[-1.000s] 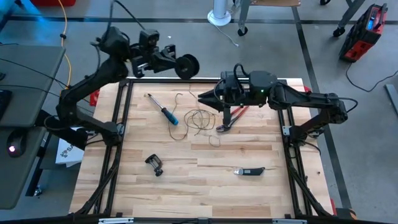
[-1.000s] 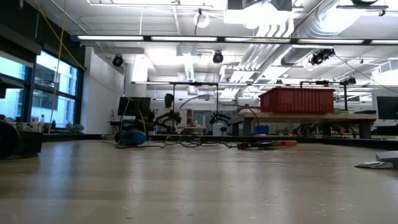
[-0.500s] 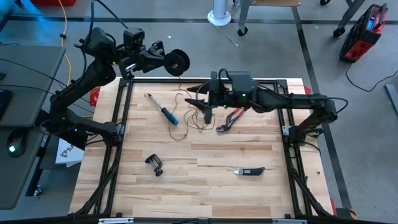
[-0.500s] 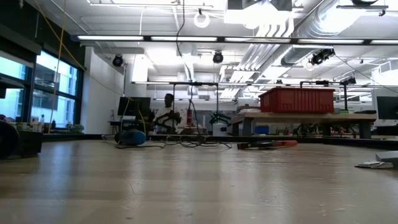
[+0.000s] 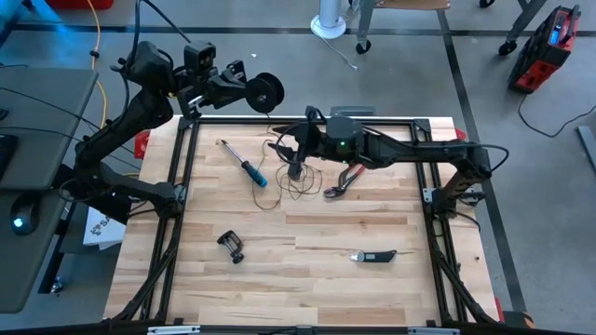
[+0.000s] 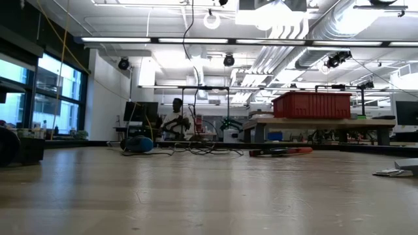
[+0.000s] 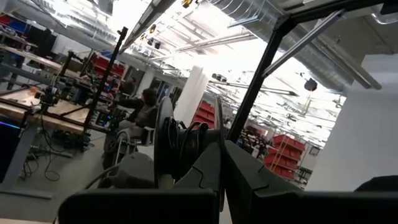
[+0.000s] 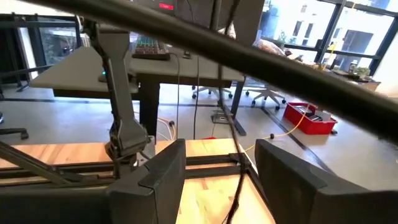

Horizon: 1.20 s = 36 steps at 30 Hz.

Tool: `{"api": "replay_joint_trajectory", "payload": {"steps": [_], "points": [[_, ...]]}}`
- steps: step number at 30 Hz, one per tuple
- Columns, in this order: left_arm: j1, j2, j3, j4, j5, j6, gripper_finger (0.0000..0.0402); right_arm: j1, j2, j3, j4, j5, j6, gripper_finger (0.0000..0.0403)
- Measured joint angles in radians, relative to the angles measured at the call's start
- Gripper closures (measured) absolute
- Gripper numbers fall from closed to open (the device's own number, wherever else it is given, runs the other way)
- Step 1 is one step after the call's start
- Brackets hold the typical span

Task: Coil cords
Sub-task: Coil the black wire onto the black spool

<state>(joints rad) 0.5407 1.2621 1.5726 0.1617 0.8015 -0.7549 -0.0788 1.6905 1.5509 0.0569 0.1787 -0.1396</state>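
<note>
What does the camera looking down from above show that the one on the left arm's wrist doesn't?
Only the high view shows the wooden table with the thin cord lying in loose loops, a blue-handled screwdriver, red pliers, and the open right gripper over the cord. Only the left wrist view shows the room beyond, with a person seated at a bench. Both show the left gripper shut on the black reel, off the table's far edge.

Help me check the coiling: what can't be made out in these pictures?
- High view: right gripper covers the cord beneath it; any contact is hidden.
- High view: cord run up to the reel is too thin to trace.
- Left wrist view: left gripper fingers hide part of the reel.
- Low view: cord too small, far off.
</note>
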Motion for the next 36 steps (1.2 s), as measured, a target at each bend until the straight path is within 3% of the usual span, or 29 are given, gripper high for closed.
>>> {"api": "replay_joint_trajectory", "payload": {"steps": [14,21,36], "points": [[0.0,0.0,0.0,0.0,0.0,0.006,0.0402,0.005,-0.006,0.0,-0.017,0.0,-0.015,0.0394],[0.033,-0.005,0.0,-0.039,0.021,0.023,0.0402,0.051,-0.071,0.0,-0.123,0.013,0.03,0.0401],[0.107,-0.043,0.0,-0.457,-0.09,0.192,0.0402,0.139,-0.307,0.0,-0.375,0.042,0.066,0.0402]]}}
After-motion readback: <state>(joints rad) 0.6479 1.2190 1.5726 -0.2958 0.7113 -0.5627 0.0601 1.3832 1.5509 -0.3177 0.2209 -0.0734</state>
